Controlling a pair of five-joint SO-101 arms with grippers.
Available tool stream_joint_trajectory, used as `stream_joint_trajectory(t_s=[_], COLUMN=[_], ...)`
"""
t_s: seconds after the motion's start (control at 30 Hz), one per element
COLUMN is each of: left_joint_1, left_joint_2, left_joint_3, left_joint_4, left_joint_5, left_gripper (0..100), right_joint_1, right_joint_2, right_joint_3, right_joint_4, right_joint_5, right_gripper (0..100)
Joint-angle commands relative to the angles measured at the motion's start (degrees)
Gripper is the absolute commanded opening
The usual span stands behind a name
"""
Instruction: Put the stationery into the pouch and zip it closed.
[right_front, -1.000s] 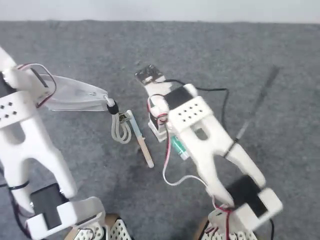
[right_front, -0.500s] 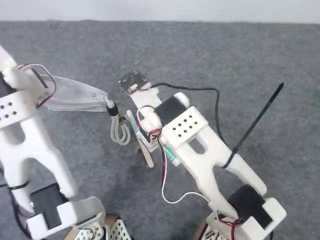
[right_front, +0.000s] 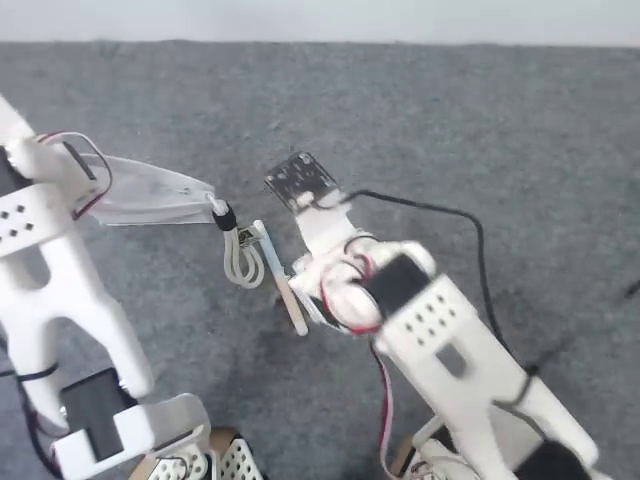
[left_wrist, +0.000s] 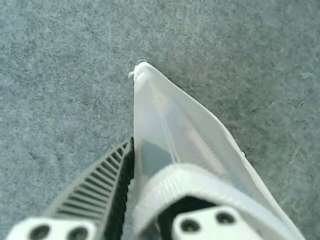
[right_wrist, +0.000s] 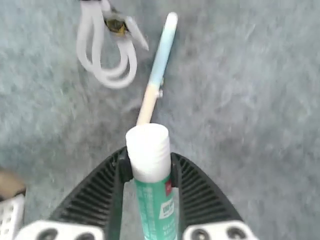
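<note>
Glue stick sits clamped in the right pincer, hovering over the pen on the grey surface. It looks light, stiff and smooth, so this grip on the cap suits it. Over there the left pincer pinches the pouch by its edge: thin, floppy plastic, best held near the zip
</note>
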Motion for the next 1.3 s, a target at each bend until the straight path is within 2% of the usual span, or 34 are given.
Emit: stream_joint_trajectory(t_s=[0.0, 0.33, 0.7, 1.0, 1.17, 1.27], left_joint_1=[0.0, 0.0, 0.0, 0.0, 0.0, 0.0], left_joint_2=[-0.6, -0.7, -0.7, -0.7, -0.7, -0.7], left_joint_3=[-0.5, -0.4, -0.4, -0.4, -0.3, -0.3], left_joint_4=[-1.3, -1.3, -1.2, -1.1, -1.1, -1.1], left_joint_5=[-0.4, -0.4, -0.4, -0.4, -0.4, -0.4], left_gripper=[1, 1, 1, 1, 1, 1], right_joint_1=[-0.3, -0.3, -0.7, -8.2, -9.9, -9.9], right_joint_2=[-9.8, -24.4, -33.4, -33.2, -29.1, -24.6], right_joint_3=[4.0, 12.5, 16.6, 16.6, 16.6, 16.6], right_joint_4=[-7.1, -15.9, -39.6, -61.2, -72.2, -77.6], right_joint_5=[-0.9, -12.6, -22.6, -13.7, -5.8, -4.0], right_gripper=[0.6, 0.6, 0.6, 0.6, 0.6, 0.6])
